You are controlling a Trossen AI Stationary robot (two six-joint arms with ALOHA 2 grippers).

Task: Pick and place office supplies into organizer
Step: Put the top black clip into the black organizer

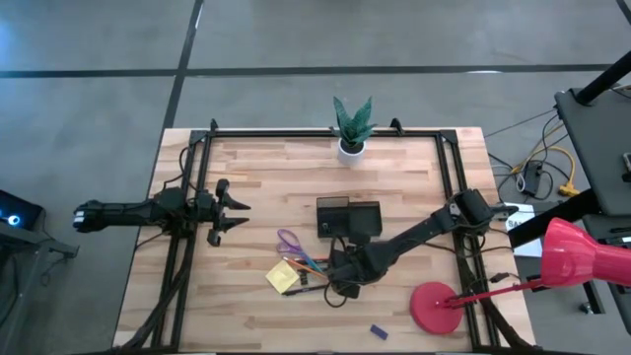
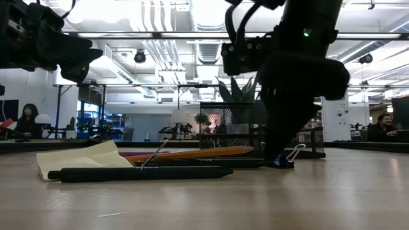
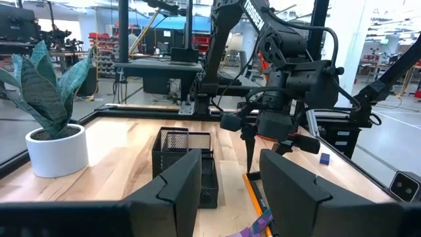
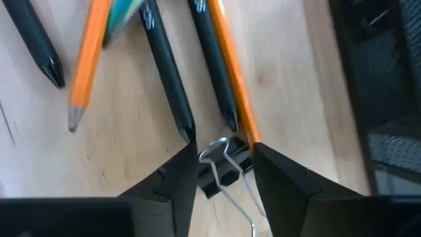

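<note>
While the left gripper [image 1: 237, 210] waits open, the nearer right gripper [image 4: 223, 174] straddles a binder clip [image 4: 222, 170], jaws part-open, its wire handles lying along the gap.

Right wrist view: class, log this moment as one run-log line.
right hand: down at table, fingers astride binder clip | pens: on table | organizer: beside | left hand: open, waiting

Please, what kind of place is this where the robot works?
Probably a large open lab or workshop. The low view shows exposed ceiling ducts and people seated at desks beyond the wooden table; the high view shows a bare concrete floor.
</note>
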